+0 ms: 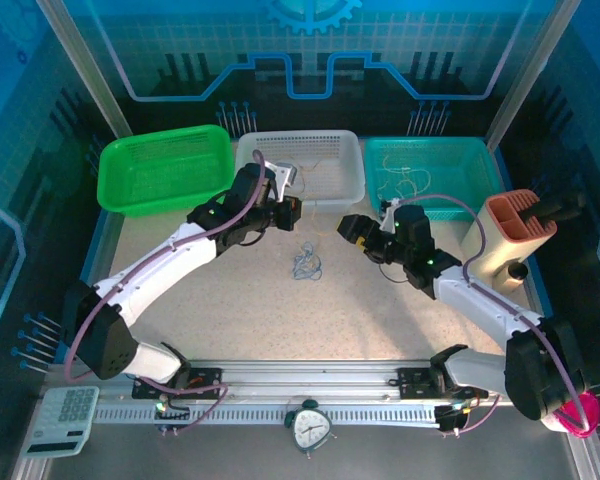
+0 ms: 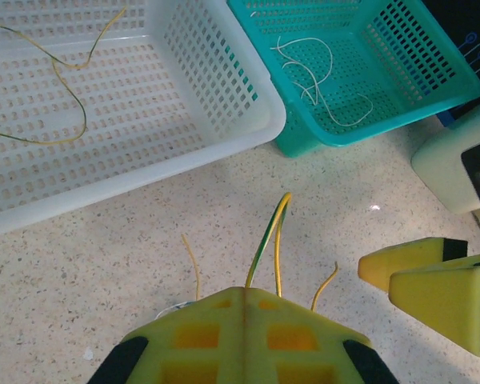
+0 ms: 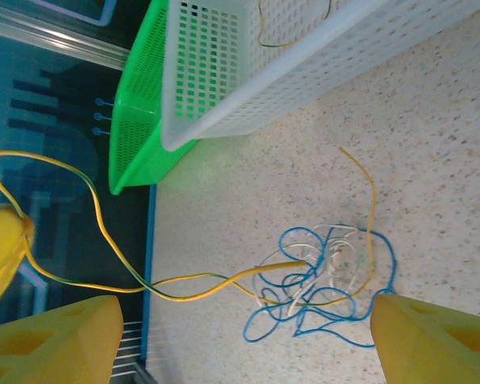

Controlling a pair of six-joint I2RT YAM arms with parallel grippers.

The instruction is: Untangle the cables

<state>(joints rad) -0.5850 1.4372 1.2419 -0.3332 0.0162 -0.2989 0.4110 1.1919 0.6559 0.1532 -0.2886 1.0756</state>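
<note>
worktop (image 1: 360, 310): pale speckled stone look, matt
white basket (image 2: 216, 80): perforated plastic, slight sheen
teal basket (image 2: 432, 72): same holed plastic
green basket (image 1: 160, 137): holed plastic, glossy
cables (image 3: 320, 288): thin, smooth plastic coating
left pincer (image 2: 244, 298): yellow, matt, plastic-looking
rail (image 1: 310, 385): bare metal, dull shine

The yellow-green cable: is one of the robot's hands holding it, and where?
Yes: the left gripper is shut on the yellow-green cable, pinching a stretch well away from the tangle.

No legible txt; calculator (image 1: 68, 418) keys, clock (image 1: 310, 428) dial too small to read.
</note>
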